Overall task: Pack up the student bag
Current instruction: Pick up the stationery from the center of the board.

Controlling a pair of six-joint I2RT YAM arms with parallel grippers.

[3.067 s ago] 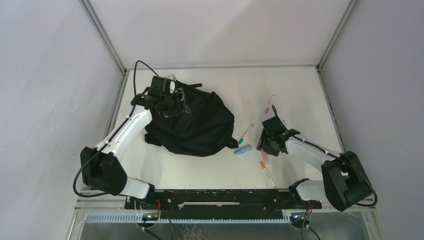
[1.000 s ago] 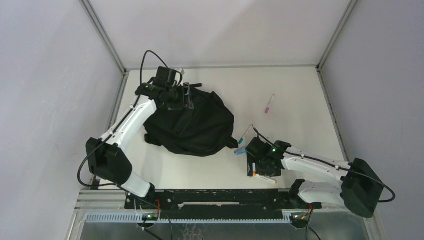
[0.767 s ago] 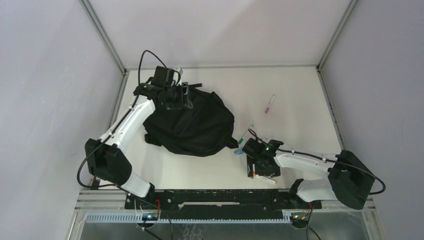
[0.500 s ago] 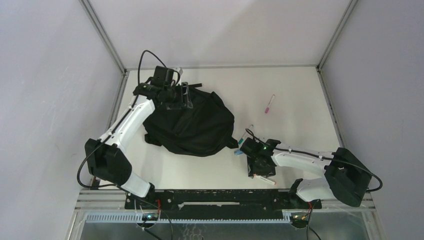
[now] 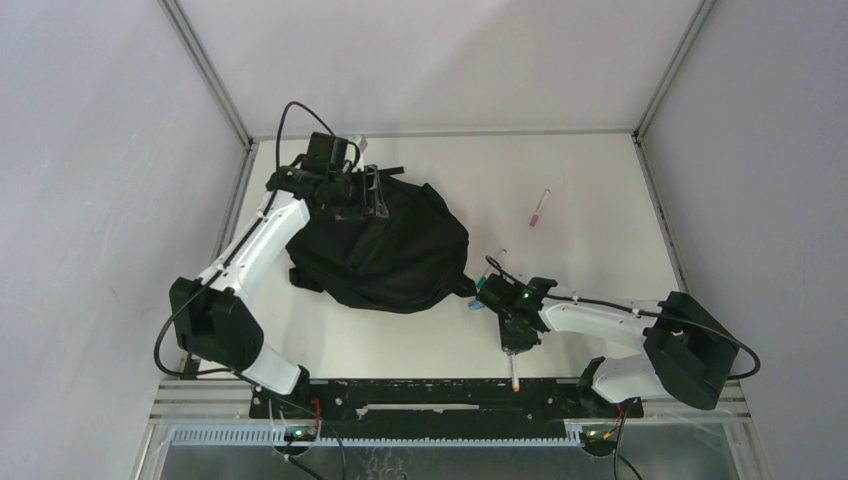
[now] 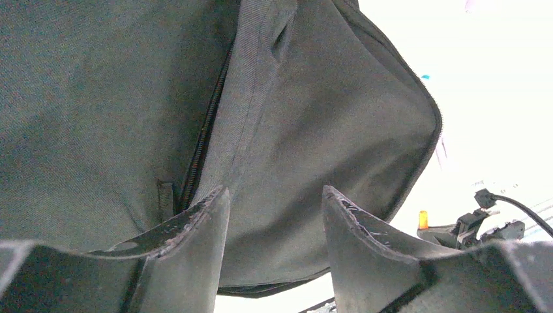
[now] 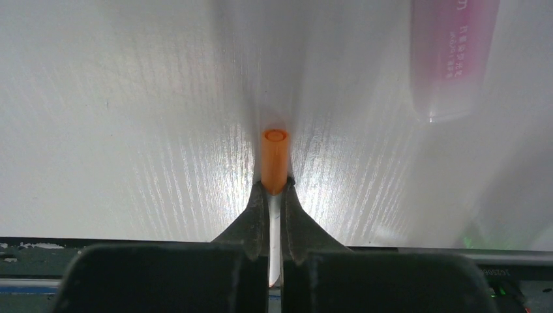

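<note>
A pink tube (image 7: 448, 59) in the upper right of the right wrist view has small writing on it, too blurry to read. The right claw (image 7: 274, 188) is clenched on a white pen (image 7: 274, 156) with an orange cap, over the white table (image 7: 130, 130). In the top view a pink pen (image 5: 540, 207) lies alone at upper right. A small blue thing (image 5: 478, 302) sits between this claw and the bag (image 5: 390, 255). The bag lies left of center, apart from the right claw. The left claw (image 6: 274, 192) is at the bag's upper left edge, with its fingers apart above the cloth. It grips nothing.
</note>
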